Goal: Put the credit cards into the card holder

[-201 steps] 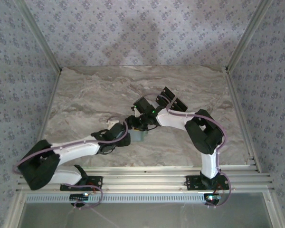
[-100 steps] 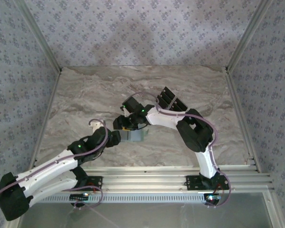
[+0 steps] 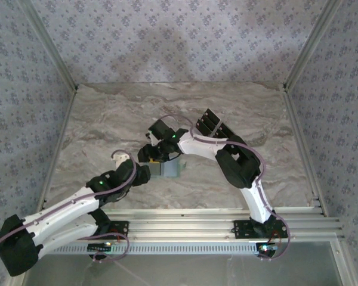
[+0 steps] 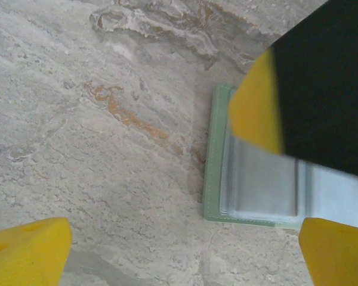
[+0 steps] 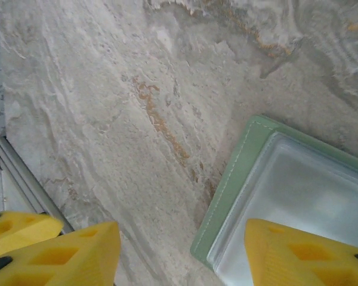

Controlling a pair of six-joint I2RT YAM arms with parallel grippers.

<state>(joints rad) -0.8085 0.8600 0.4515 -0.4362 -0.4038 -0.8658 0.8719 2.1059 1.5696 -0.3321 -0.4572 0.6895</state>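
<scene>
You see a table (image 4: 95, 131) with a smooth, matt, marble-look top, and ribbed bare-metal rails (image 3: 185, 221) along its near edge. The card holder (image 5: 227, 190) looks like pale green leatherette with stitched edges and glossy clear plastic sleeves. The right gripper (image 5: 179, 253) has matt yellow plastic fingers (image 5: 77, 253).

Card holder (image 3: 170, 170) flat on table (image 3: 101, 122), left claw (image 4: 182, 257) beside it, right claw (image 5: 179, 256) above.

The left gripper (image 3: 144, 173) draws back from the card holder (image 3: 170, 169), while the right gripper (image 3: 154, 154) shifts left over it.
</scene>
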